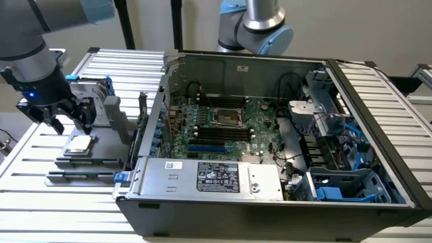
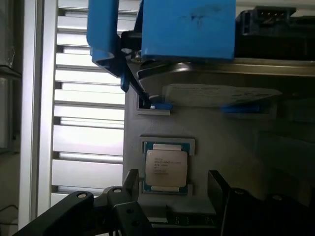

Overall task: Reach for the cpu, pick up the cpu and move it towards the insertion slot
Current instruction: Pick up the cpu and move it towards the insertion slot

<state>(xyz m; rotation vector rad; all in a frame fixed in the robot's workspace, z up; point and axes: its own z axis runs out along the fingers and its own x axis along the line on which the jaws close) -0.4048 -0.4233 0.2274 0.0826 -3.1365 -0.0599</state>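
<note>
Pincer (image 1: 71,124) wide open, holding nothing, hovers over the cpu (image 2: 166,167), which lies straight below between its jaws.

1. The exterior camera is off my arm. It looks down at a slant from high above, and it is far from the cpu (image 1: 79,144), which shows small. The open computer case (image 1: 202,212) lies on the exterior view's right of the cpu.
2. The wrist camera sits on my wrist behind my claw (image 2: 172,175). It looks straight down on the cpu (image 2: 166,164) from near.
3. Both views share the cpu, the grey holder (image 1: 88,163) (image 2: 231,142) under it, and the blue-framed hard drive (image 1: 89,91) (image 2: 216,93) just beside the cpu.
</note>
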